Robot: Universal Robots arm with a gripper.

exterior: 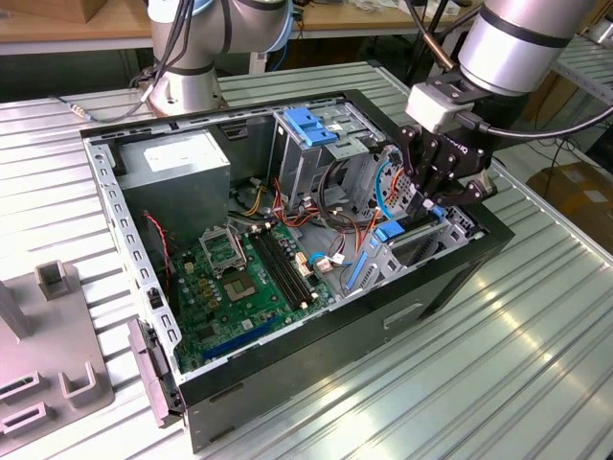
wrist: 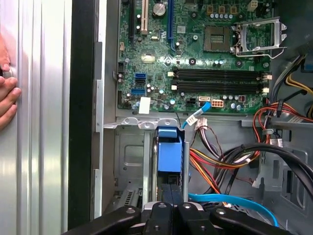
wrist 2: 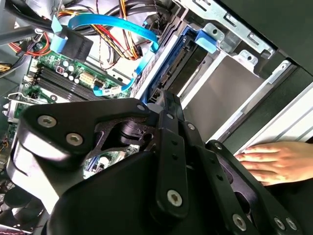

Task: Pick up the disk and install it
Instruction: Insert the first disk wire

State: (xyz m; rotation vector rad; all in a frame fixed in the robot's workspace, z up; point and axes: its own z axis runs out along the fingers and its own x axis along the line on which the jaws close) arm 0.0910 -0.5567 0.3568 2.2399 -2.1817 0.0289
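Black linkage of the tool (wrist 2: 165, 100) sits closest to the lens in the second wrist view. Its two fingers are closed flat against each other with no gap showing and nothing pinched between them. Their tips meet the near edge of the disk (wrist 2: 182, 62); actual contact cannot be confirmed. The disk stands on edge in the metal bay at the corner of the case (wrist 2: 274, 24), with its light-blue rail running along it. Beyond it are a blue ribbon cable (wrist 2: 112, 27) and the motherboard (wrist 2: 63, 78). A person's hand (wrist 2: 266, 159) lies flat on the worktop (wrist 2: 293, 129) just outside the case wall. First wrist view: the disk is seen end-on, blue carrier facing up, directly in line with the closed fingertips and just ahead of them. Bundled wires lie beside it, and the hand is at the far side of the case wall. Exterior view: the arm (exterior: 517, 38) reaches down into the open case at the exterior view's right. The tool is over the bay with the disk's blue rail just beneath. The power-supply box (exterior: 177, 163) and blue-topped drive cage (exterior: 308, 125) are well apart from it.
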